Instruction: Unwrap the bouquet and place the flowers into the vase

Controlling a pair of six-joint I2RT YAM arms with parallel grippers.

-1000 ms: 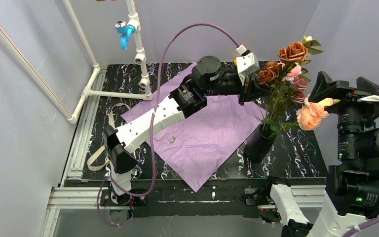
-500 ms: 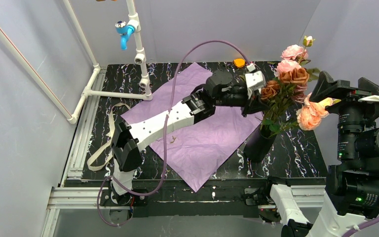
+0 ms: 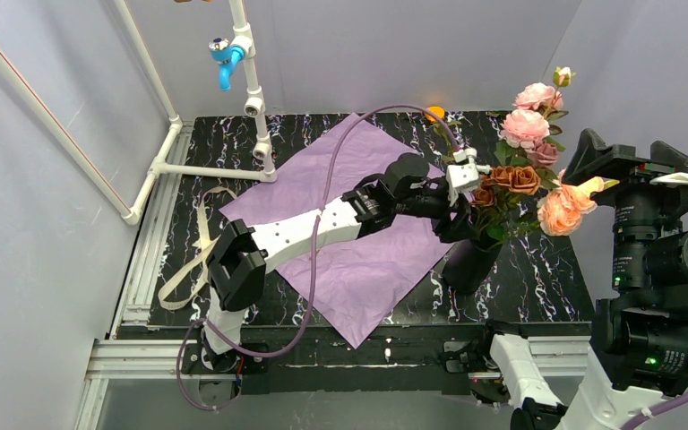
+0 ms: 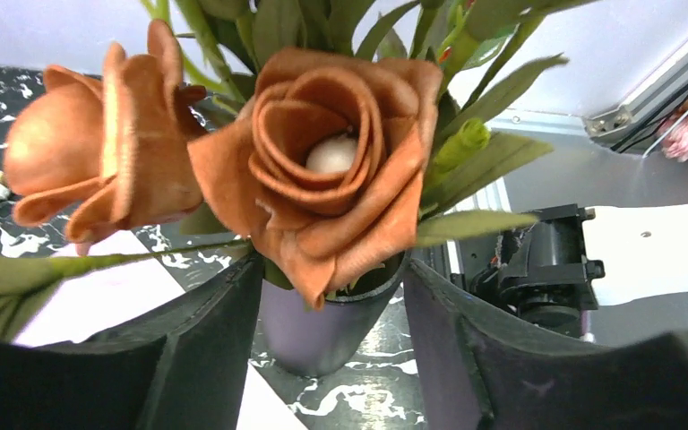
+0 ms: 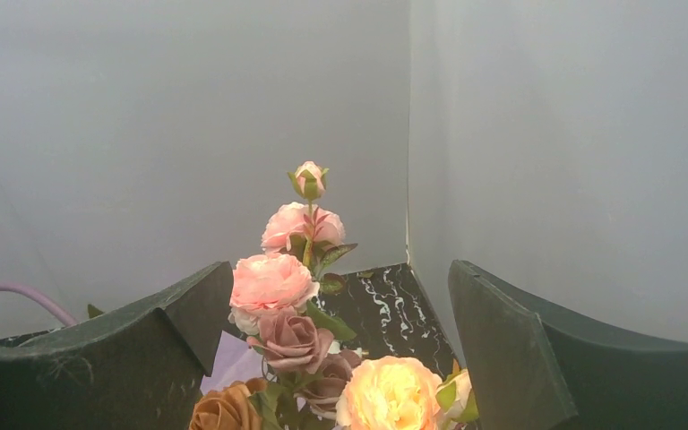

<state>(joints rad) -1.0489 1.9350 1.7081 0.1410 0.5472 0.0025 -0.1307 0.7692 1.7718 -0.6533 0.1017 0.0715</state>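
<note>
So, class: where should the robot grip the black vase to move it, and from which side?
Probably low on the vase, jaws level, coming from the left: the flowers fill its mouth and spread overhead, while its round wall is bare.

- The right gripper (image 5: 340, 265) fills the near edge, its two dark fingers (image 5: 511, 358) standing wide apart with nothing gripped.
- Between them rise the flowers (image 5: 270, 283): a small bud topmost, two pink roses under it, then a mauve one.
- Nearest are a peach rose at right and a rusty brown one at left.
- Behind lie the black marbled table (image 5: 385, 300) and a sliver of lilac paper (image 5: 226, 358).
- A purple cable (image 5: 18, 294) arcs at far left.
- Grey walls (image 5: 188, 107) meet in a corner.
</note>
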